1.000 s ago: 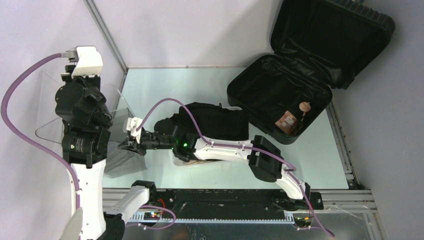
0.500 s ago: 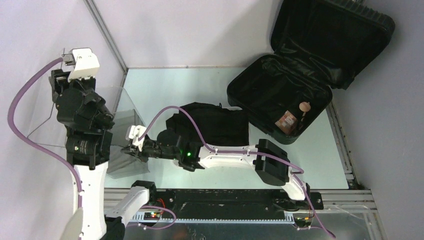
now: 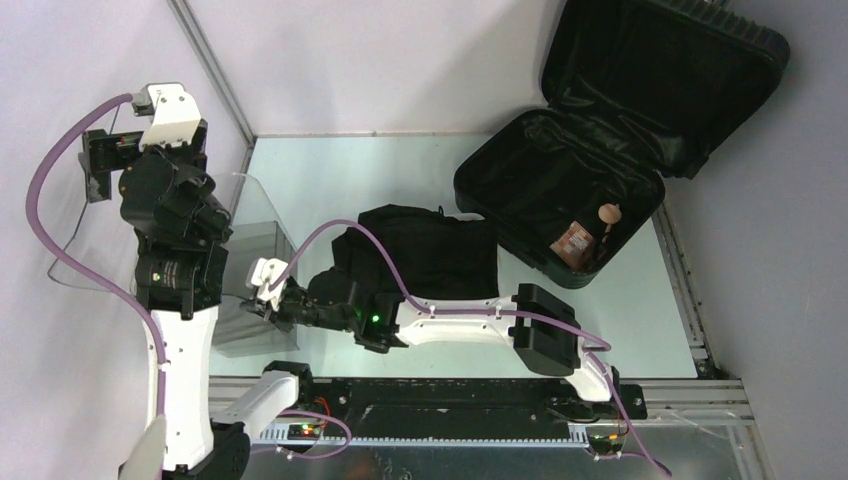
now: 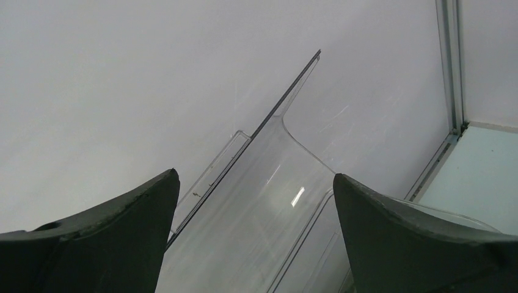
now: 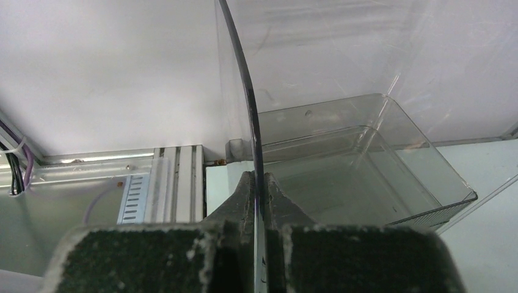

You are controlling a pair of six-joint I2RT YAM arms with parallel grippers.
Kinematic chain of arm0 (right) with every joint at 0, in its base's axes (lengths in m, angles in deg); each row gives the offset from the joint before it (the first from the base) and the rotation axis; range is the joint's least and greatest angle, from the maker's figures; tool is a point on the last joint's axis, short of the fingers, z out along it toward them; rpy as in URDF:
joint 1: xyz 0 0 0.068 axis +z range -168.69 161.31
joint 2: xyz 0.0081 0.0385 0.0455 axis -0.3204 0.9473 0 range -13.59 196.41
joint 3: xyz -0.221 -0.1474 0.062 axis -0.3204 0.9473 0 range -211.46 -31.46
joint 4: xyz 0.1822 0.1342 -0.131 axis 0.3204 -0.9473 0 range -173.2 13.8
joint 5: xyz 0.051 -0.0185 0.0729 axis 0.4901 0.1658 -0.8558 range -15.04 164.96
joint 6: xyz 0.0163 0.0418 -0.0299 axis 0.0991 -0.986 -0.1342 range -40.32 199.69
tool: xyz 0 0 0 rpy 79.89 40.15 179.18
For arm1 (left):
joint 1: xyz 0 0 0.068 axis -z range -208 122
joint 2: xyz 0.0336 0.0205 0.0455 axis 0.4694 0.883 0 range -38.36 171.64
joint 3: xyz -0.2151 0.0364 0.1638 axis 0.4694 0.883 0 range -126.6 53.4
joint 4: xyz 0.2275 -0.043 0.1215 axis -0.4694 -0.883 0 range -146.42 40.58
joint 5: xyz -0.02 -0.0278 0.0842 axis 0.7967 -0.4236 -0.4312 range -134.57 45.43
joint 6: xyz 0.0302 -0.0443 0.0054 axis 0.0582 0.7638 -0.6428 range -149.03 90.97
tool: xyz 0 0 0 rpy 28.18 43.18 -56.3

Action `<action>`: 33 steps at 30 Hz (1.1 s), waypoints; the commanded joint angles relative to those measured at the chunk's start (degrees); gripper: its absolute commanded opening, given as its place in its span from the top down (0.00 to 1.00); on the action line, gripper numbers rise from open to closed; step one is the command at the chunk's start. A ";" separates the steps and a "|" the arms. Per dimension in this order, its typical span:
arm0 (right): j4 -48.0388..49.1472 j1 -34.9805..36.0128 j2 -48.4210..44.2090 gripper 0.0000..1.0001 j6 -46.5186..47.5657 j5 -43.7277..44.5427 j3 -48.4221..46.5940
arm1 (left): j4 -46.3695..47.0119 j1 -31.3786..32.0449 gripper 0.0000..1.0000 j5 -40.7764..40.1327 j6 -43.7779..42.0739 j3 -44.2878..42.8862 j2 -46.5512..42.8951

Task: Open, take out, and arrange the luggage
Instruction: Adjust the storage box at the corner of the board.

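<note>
The luggage is a big black suitcase at the far right, lying open with its lid leaning on the wall. A small brown packet lies inside it. A black folded garment rests mid-table. My right gripper is shut on the thin upright wall of a clear plastic box at the left. My left gripper is raised by the left wall and open. Only the box's clear lid shows beyond its fingers.
A metal frame post runs along the left wall down to the table corner. The table's near rail carries both arm bases. A small round item lies next to the packet inside the suitcase.
My left gripper has opened wide and drawn up and back toward the left wall. The right arm has shifted slightly toward the near edge, still pinching the clear box wall.
</note>
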 commanded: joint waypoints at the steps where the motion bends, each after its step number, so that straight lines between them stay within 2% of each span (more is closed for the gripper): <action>1: 1.63 -0.82 -0.83 1.00 2.72 7.99 -3.90 | -6.15 -0.66 0.01 -0.43 3.82 -1.42 -0.15; 8: -0.41 -1.26 0.12 1.00 4.21 6.56 -5.38 | -7.71 -0.44 0.00 -0.42 2.35 -6.00 2.44; 17: -2.13 -2.06 0.55 1.00 4.03 4.85 -7.21 | -5.04 0.19 0.00 -0.20 -0.40 -12.68 7.66; 22: -3.19 -2.24 1.23 1.00 4.24 4.21 -8.28 | -2.63 1.06 0.00 -1.09 -2.65 -13.23 8.60; 28: -3.15 -2.32 1.87 1.00 2.21 4.41 -9.06 | -3.04 2.91 0.00 4.39 -1.60 -11.83 6.31; 31: -2.96 -2.41 1.97 1.00 1.87 4.97 -9.09 | -5.24 3.99 0.00 8.69 1.92 -11.10 5.08; 33: -3.94 -2.49 1.43 0.96 1.71 5.05 -9.48 | -6.57 4.19 0.00 11.26 3.19 -9.80 3.86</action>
